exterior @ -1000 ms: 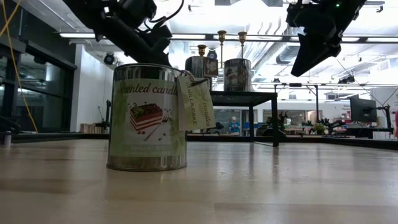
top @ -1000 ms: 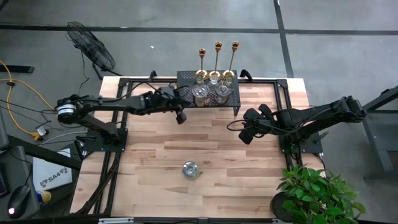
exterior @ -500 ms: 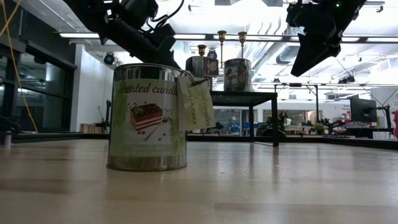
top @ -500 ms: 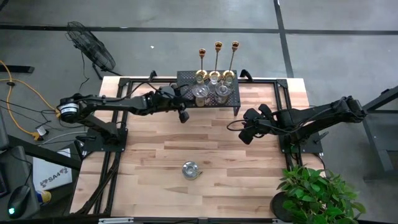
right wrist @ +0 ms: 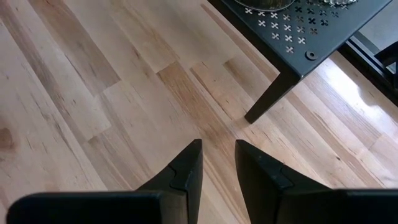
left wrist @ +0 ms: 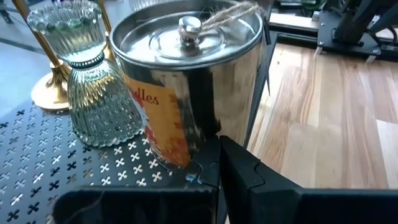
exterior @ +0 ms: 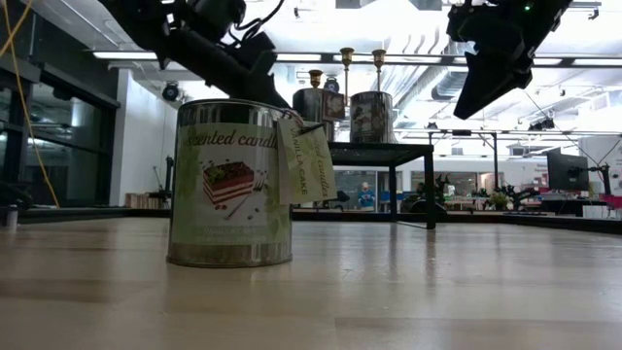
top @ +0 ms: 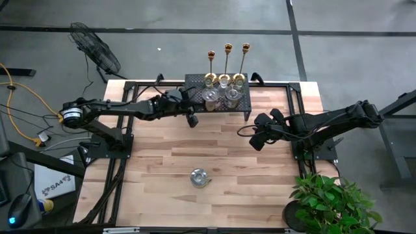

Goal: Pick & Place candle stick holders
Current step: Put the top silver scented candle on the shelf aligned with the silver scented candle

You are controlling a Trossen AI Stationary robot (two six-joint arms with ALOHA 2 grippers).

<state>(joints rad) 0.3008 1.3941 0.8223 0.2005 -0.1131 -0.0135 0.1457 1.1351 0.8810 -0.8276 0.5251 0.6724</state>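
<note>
Pressed together with nothing between them, the left gripper's [left wrist: 219, 167] fingers [left wrist: 249, 171] sit at the near edge of the black perforated stand [left wrist: 37, 168], their tips against a lidded metal candle tin [left wrist: 186, 81] with a twine-tied knob. Beside the tin, on the side away from the wooden tabletop [left wrist: 329, 118], stands a ribbed clear glass holder [left wrist: 93, 87], and beyond it the round base of a brass candlestick holder [left wrist: 50, 93]. From above, three brass stems [top: 228, 62] rise along the stand's far edge, with glass holders [top: 209, 97] clustered in front of them.

The right gripper [right wrist: 217, 165] hangs over bare wood near a leg of the stand [right wrist: 267, 99], its fingers [right wrist: 186, 168] slightly parted and holding nothing.

As for risks, I judge that closed fingers against the tin could shove it into the glass holder if the arm pushes on, and glass could tip against the brass base or slide on the perforated metal. The fingers would need to spread before any grasp, and the tall thin stems look easy to topple.

Containers: the tin by the left fingers is lidded, so its contents are hidden. A second tin [exterior: 231, 185], labelled as a scented candle, stands alone well apart on the tabletop, also closed. The glass holders look empty.
</note>
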